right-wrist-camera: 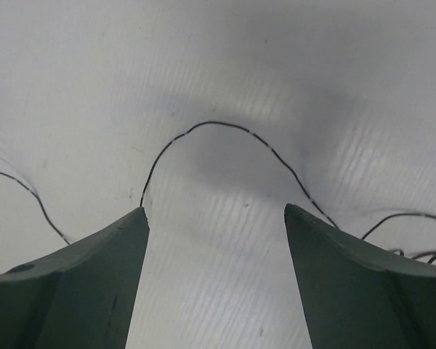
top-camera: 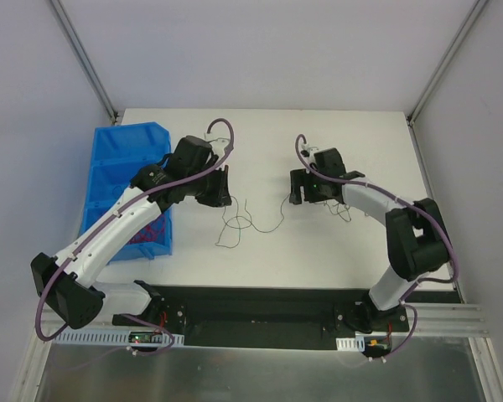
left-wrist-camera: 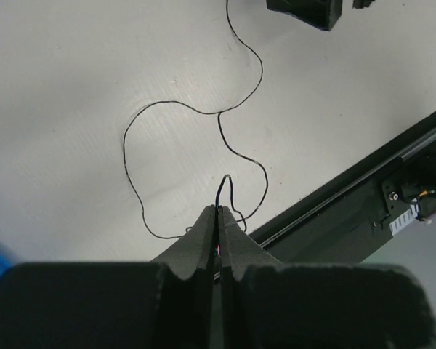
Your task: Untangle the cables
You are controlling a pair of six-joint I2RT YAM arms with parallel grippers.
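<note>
Left gripper (left-wrist-camera: 219,209): fully closed, its two dark fingers pressed flat together, with a thin black strand of the cables (left-wrist-camera: 128,145) pinched at the tips and rising in a small loop just above them.
Strand from the left tips: runs out over the table (top-camera: 318,251) in one wide open loop and a tighter bend, then leads off toward the other arm.
Right gripper (right-wrist-camera: 214,209): spread wide and holding nothing — both fingers hang low over the surface.
Between the right fingers: a black strand lies in an arch on the table, from beside one fingertip to beside the other, not clamped.
Cables overall: thin dark curls on the white table, in the middle between the two grippers; a few more strands lie just beside the right gripper.
Blue bin (top-camera: 117,159): on the table's left side, partly under the left arm, apart from the cables; something pinkish lies inside, too small to make out.
Black rail (top-camera: 260,306): along the near edge, carrying both arm bases.
</note>
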